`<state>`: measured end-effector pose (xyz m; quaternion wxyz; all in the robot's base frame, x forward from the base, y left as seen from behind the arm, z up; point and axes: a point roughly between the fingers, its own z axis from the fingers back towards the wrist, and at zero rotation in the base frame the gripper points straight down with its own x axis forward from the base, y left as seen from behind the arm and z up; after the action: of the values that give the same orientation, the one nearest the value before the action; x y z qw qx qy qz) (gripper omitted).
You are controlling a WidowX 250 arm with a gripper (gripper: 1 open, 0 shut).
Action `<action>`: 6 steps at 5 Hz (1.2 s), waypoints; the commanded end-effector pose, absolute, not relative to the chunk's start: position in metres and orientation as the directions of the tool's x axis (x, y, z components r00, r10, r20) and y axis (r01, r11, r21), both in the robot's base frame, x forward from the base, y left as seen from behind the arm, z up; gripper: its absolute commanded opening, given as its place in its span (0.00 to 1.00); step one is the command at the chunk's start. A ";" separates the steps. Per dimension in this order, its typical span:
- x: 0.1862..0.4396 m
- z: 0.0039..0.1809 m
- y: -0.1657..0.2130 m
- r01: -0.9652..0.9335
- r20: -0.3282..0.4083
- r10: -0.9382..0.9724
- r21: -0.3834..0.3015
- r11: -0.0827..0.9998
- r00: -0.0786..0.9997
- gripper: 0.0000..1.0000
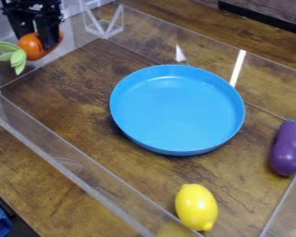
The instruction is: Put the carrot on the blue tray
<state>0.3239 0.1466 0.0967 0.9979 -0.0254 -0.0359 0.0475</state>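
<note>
View: camera, looking down across the worktop (77,111) from one corner
Pincer (37,42): at the top left of the picture, black, pointing down, its two fingers pinching the carrot from either side
Carrot (30,46): orange body held between the pincer fingers, raised clear of the wood, its pale green leafy top sticking out to the left and downward
Blue tray (178,109): round, lying flat near the middle of the worktop, nothing inside it, well apart from the carrot and to its right
Lemon (196,206): yellow, lying on the wood near the bottom edge, below the tray and apart from it
Eggplant (287,148): purple, lying at the right edge, just beside the tray's right rim but not touching it
Clear walls (64,162): see-through panels standing around the wooden surface, one running along the lower left side
</note>
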 end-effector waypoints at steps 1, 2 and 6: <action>0.334 0.135 0.137 -0.047 0.167 0.049 -0.013 0.999 0.985 0.00; 0.337 0.137 0.127 -0.026 0.164 0.028 -0.015 1.000 0.986 0.00; 0.360 0.156 0.045 0.135 0.194 -0.122 -0.059 0.989 0.973 0.00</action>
<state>0.3569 0.0465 0.1215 0.9961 -0.0471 -0.0463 -0.0587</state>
